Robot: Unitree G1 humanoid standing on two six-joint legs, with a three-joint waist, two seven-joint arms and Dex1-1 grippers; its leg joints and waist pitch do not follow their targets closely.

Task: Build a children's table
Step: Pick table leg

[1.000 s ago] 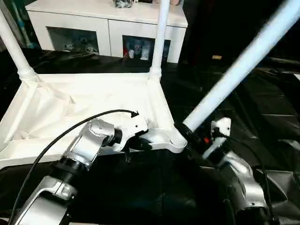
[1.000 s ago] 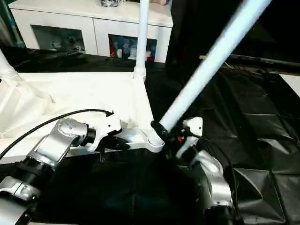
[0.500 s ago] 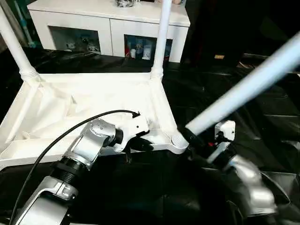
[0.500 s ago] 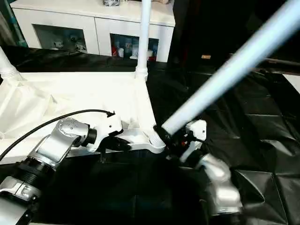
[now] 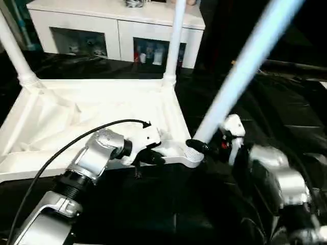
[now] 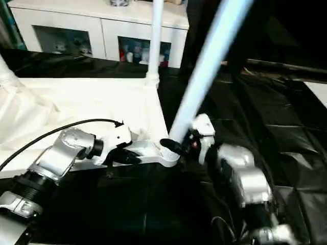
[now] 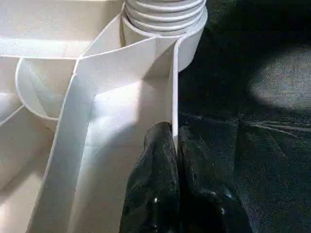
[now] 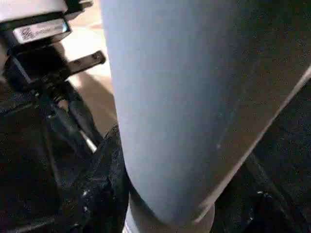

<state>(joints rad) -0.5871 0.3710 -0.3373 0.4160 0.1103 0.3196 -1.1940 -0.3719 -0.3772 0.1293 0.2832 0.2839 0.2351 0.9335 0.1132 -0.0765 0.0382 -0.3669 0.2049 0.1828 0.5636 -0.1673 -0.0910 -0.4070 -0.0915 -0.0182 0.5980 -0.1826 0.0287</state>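
**Third leg going into the near corner socket**

On the black-covered work table (image 5: 286,102), your left gripper (image 5: 153,155) is clamping the near rim of the upturned children's table (image 5: 92,117), its fingers (image 7: 160,184) pinched shut on that thin wall. Just beside it, your right gripper (image 5: 204,148) is grasping a leg (image 5: 240,71) at its base, tilted over the corner socket (image 5: 190,155). Beyond them, two legs are standing upright before the white cabinet (image 5: 107,25).

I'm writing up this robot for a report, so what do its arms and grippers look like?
Both forearms are silver metal. A black cable loops over the left one. The wrists end in white housings; the right shows a small red mark. Left gripper has glossy black fingers.
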